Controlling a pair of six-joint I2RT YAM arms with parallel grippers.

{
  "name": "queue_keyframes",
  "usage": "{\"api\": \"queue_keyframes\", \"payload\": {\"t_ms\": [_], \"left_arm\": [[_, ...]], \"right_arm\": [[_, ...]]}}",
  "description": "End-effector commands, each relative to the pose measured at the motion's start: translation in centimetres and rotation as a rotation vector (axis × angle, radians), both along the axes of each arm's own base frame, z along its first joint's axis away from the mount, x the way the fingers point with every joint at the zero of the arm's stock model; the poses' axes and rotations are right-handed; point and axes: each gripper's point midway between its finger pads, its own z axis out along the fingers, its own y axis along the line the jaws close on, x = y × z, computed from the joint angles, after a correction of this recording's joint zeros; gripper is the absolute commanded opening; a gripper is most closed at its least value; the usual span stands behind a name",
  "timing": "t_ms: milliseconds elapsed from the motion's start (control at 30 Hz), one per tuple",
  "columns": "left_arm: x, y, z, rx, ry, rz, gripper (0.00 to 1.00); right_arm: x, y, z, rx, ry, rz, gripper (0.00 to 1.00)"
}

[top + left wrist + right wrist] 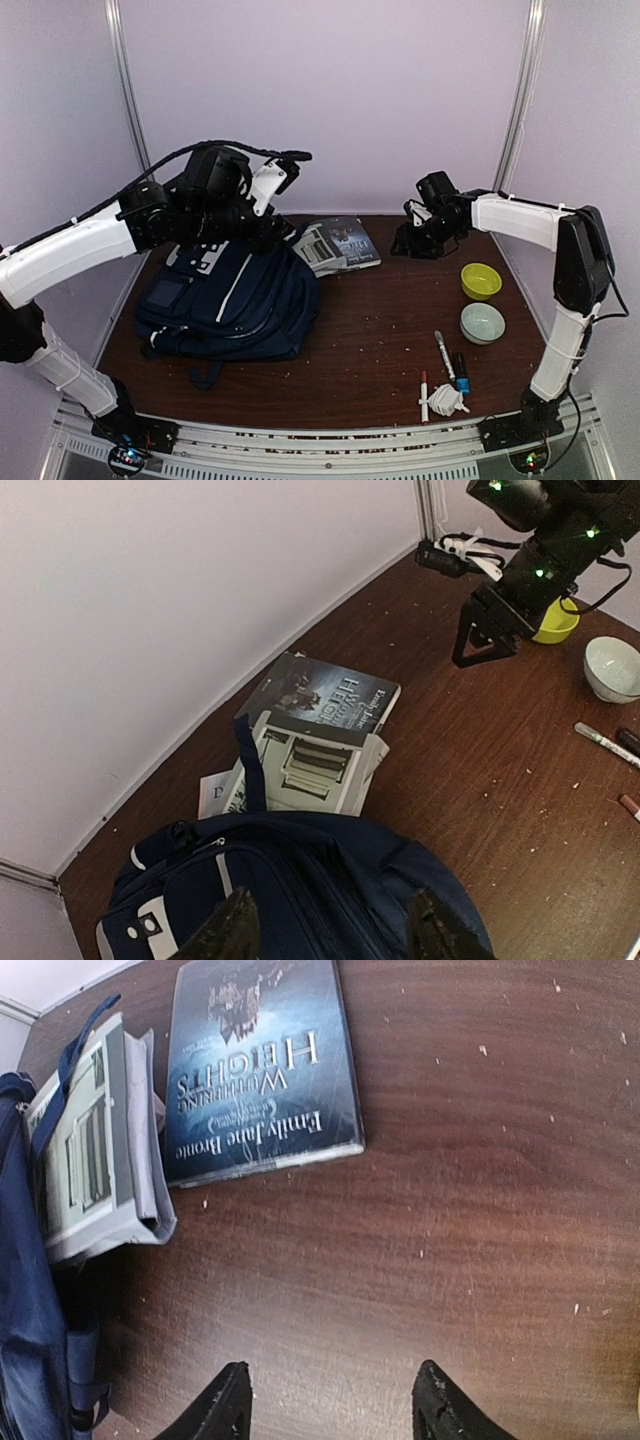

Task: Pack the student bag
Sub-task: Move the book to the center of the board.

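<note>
My left gripper (pixel 335 930) hangs wide and empty over the student bag (pixel 228 298), its opening hidden; my right gripper (pixel 332 1408) gapes wide, empty, near a book (pixel 262 1070).

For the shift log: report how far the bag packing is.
Nothing visibly packed. The left end effector above the student bag and the right end effector near the Wuthering Heights book are open, empty. That book, grey booklet and markers lie on the table.

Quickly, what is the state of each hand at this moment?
Left hand: open, holding nothing, over the student bag.
Right hand: open, holding nothing, over the table.
</note>
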Motion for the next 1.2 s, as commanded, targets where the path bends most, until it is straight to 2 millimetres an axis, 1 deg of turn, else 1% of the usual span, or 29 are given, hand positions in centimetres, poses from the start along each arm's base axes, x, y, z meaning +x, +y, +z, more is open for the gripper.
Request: {"api": "queue_keyframes", "payload": {"t_ms": [0, 100, 167, 267, 333, 433, 533, 667, 733, 867, 933, 1067, 1167], "left_arm": [[-0.2, -2.1, -0.4, 0.033, -0.009, 0.023, 0.51], [-1.0, -4.4, -2.2, 0.065, 0.036, -0.015, 0.49], [-1.9, -5.6, -3.1, 0.061, 0.063, -0.032, 0.49], [-3.2, -7.0, -3.3, 0.031, 0.094, -0.059, 0.49], [-4.2, -7.7, -2.8, 0.004, 0.121, -0.082, 0.49], [-5.7, -8.0, -2.0, 0.018, 0.113, -0.101, 0.49], [-7.0, -8.0, -1.9, 0.05, 0.11, -0.114, 0.49], [-7.9, -7.5, -2.2, 0.061, 0.133, -0.119, 0.5], [-8.1, -7.7, -2.3, 0.036, 0.144, -0.118, 0.5], [-8.7, -8.8, -2.3, -0.016, 0.166, -0.136, 0.5], [-9.2, -9.1, -2.5, -0.008, 0.158, -0.133, 0.5], [-10.0, -9.3, -3.3, 0.009, 0.15, -0.114, 0.5], [-9.8, -9.4, -4.0, 0.012, 0.155, -0.082, 0.51]], "right_arm": [[-1.4, -0.4, 0.6, 0.017, -0.024, 0.023, 0.56], [-3.0, -0.4, -0.1, 0.025, 0.016, 0.051, 0.56], [-4.1, -0.8, -0.3, 0.02, 0.041, 0.064, 0.57], [-5.8, -1.3, -0.3, 0.015, 0.066, 0.074, 0.57], [-6.7, -1.5, -0.1, 0.017, 0.083, 0.079, 0.57], [-8.0, -1.9, 0.3, 0.007, 0.089, 0.092, 0.57], [-9.3, -2.2, 0.2, 0.012, 0.096, 0.094, 0.58], [-11.3, -2.0, -0.5, 0.013, 0.119, 0.117, 0.58], [-11.9, -2.1, -0.6, 0.001, 0.121, 0.127, 0.58], [-12.7, -2.5, -0.7, -0.013, 0.13, 0.131, 0.58], [-12.7, -2.7, -0.6, -0.022, 0.128, 0.126, 0.58], [-12.0, -2.1, -0.1, 0.003, 0.126, 0.12, 0.58], [-11.6, -1.4, 0.3, 0.027, 0.123, 0.13, 0.58]]}}
